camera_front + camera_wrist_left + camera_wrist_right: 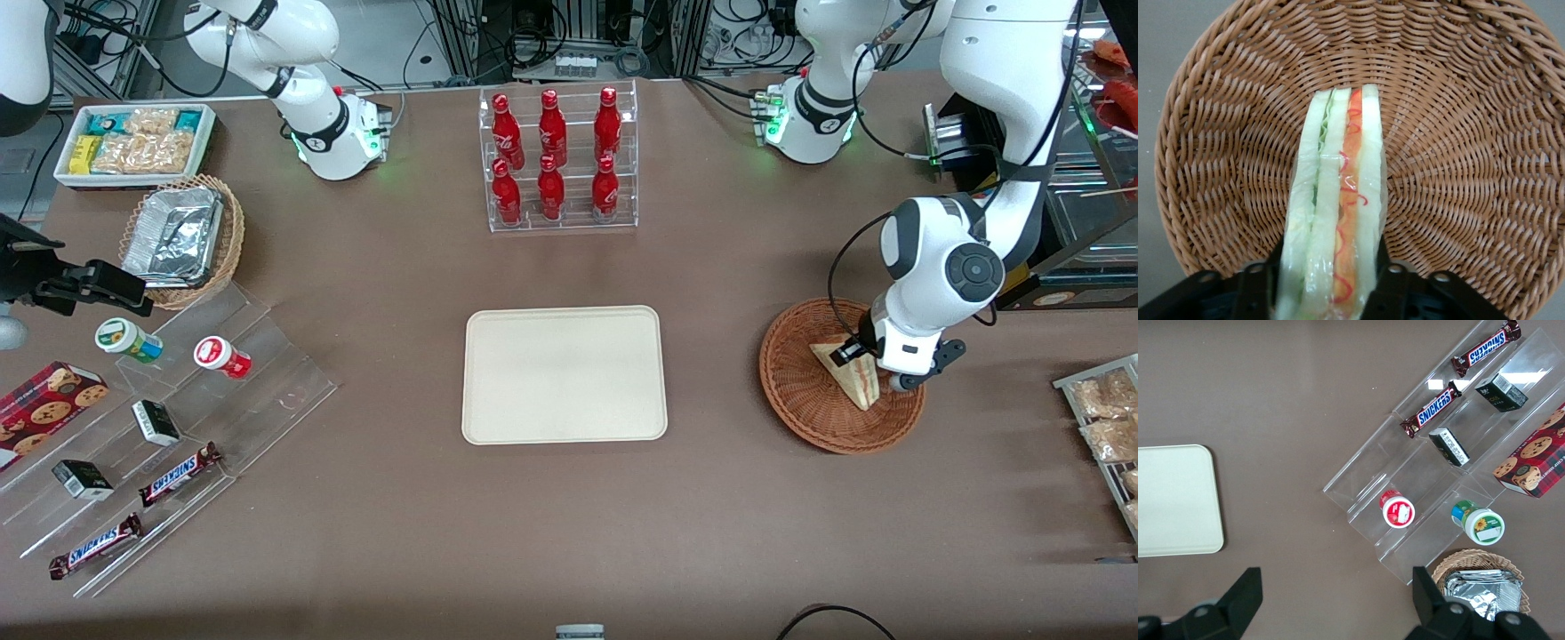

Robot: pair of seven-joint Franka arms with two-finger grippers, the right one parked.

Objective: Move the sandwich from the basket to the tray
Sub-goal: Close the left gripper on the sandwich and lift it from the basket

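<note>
Standing on edge in the basket [805, 391], the sandwich [1338, 220] is clamped lengthwise by the tool [1331, 283]; the tray [564, 374] lies toward the parked arm.

Overhead front view, close wrist views

A flat table [569, 524] covered in dull brown carries everything. Near its middle lies the flat cream-beige rectangular tray [564, 374] with rounded corners. Farther from the front camera than the tray stands a clear acrylic stepped rack of red bottles [557, 160]. Toward the working arm's end sits the round reddish-brown woven wicker basket [800, 391], and the gripper [855, 360] hangs above it. Toward the parked arm's end rest a clear stepped display stand [178, 427], a lighter tan wicker basket of foil trays [182, 240] and a white bin of snack packets [133, 142].
</note>
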